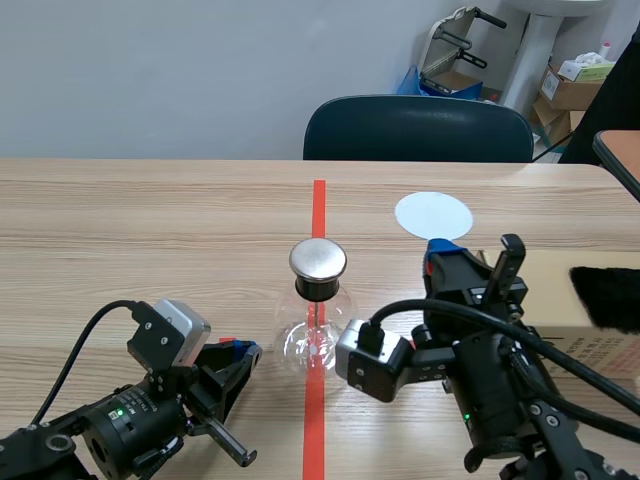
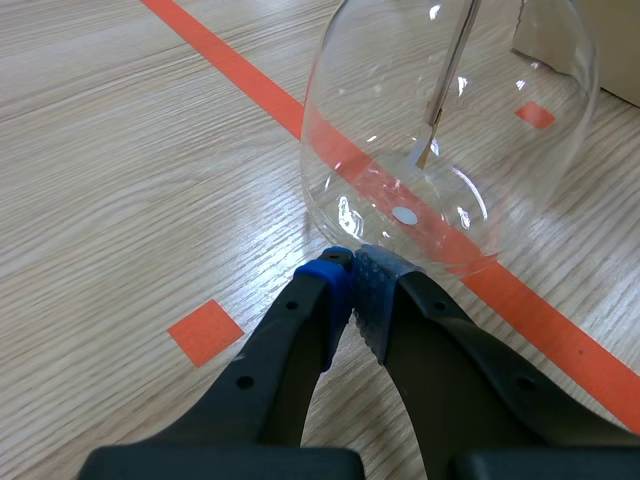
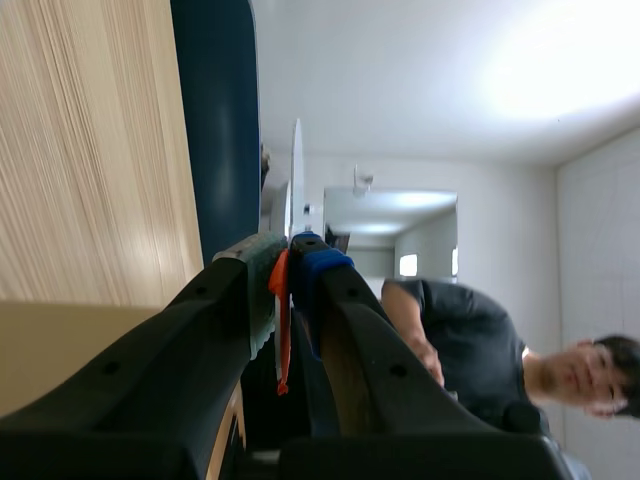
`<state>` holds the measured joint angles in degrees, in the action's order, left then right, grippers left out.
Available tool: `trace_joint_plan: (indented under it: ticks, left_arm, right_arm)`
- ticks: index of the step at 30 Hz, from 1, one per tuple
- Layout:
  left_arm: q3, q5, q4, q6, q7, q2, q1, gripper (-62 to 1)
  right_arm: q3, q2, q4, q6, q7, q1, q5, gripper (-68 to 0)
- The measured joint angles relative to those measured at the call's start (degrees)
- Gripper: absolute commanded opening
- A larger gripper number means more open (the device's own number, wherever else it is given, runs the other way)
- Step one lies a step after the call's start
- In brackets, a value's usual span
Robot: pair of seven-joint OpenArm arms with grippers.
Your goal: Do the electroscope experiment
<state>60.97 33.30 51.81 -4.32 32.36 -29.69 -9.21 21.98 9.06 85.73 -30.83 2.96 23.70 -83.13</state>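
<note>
Nearest, the left tool (image 2: 352, 262) lies low on the surface (image 1: 150, 220), its pads pressed together on nothing and its tips right at the foot of the electroscope (image 1: 317, 305). That glass flask, with its black stopper and metal cap, stands on the orange-red tape line between the two arms. To the right a cardboard box (image 1: 585, 320) carries a black fuzzy thing (image 1: 605, 297), cut off at the edge. A dark chair (image 1: 418, 130) stands across the surface. The right arm's own bulk hides much of its grip in the scene view. From its wrist, the right tool (image 3: 285, 245) is clenched on a thin orange-red piece, with a thin white edge rising ahead of it, seemingly the pale disc (image 1: 432, 215) seen edge-on. A person (image 3: 470, 345) shows beyond. The right arm is rolled on its side and points away from the robot.
</note>
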Motion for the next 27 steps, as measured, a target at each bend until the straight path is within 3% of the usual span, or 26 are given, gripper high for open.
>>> trace_joint_plan:
  ticks: [15,18,27]
  left_arm:
    - [0.0,0.04,0.0,0.96,0.0,-0.02,0.0,-58.0]
    - [0.0,1.86,0.0,0.96,0.0,0.0,0.0,-58.0]
    - [0.0,1.9,0.0,0.94,-0.02,-0.02,0.0,-58.0]
  right_arm:
    - [0.0,0.0,0.0,0.0,-21.33,0.0,-0.39,-66.7]
    - [0.0,0.0,0.0,0.0,-23.78,0.0,-0.39,-66.7]
    - [0.0,0.0,0.0,0.0,-26.73,0.0,-0.39,-66.7]
